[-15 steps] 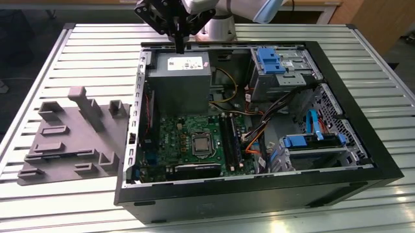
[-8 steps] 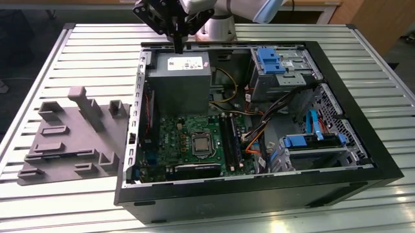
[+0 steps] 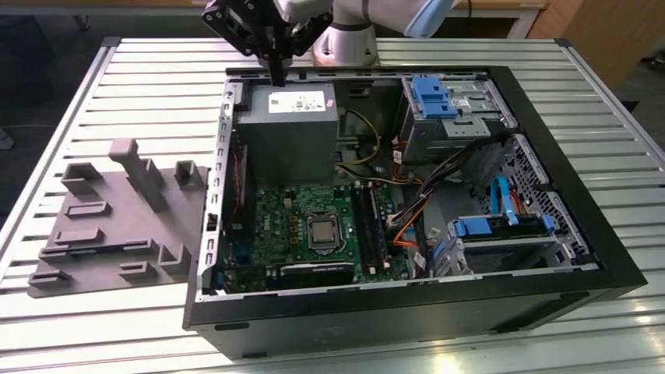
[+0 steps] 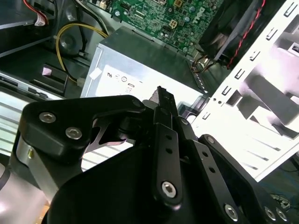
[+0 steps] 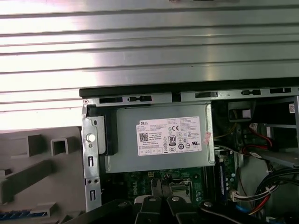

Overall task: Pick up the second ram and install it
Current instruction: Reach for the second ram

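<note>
**Closed gripper [image 3: 279,76] over PSU [image 3: 286,132], ram [image 5: 21,215] in tray [image 3: 114,234]**

Slatted table [image 3: 135,70] carried the open case [image 3: 416,312]. The grey tray sat just beside it on the exterior view's left. PSU filled the case's far-left corner in the exterior view. The gripper hung over the PSU's far edge, jaws closed together with nothing between them. In the first wrist view the ram showed as a dark-blue strip lying in the tray, partly cut off and well apart from the gripper.
</note>
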`<state>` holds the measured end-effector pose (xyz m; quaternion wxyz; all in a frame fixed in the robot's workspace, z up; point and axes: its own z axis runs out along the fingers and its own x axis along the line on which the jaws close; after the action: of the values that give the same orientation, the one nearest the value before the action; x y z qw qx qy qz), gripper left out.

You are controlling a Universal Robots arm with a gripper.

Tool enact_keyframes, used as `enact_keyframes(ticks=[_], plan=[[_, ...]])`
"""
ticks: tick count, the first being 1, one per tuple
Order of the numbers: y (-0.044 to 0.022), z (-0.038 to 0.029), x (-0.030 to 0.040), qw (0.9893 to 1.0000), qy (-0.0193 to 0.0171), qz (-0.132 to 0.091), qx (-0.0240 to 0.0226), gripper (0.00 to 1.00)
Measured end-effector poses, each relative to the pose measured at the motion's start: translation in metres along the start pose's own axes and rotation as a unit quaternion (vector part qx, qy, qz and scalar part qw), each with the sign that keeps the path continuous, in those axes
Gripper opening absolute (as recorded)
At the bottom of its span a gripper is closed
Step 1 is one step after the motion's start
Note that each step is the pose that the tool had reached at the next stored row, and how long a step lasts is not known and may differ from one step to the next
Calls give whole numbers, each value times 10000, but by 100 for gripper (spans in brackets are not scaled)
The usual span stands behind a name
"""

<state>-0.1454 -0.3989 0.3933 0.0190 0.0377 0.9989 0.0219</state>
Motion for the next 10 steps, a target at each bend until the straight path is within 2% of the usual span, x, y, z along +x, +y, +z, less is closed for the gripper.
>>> enact_keyframes(ticks=[10], plan=[[-11,-6,143,10000,-48,-2,-4,11]])
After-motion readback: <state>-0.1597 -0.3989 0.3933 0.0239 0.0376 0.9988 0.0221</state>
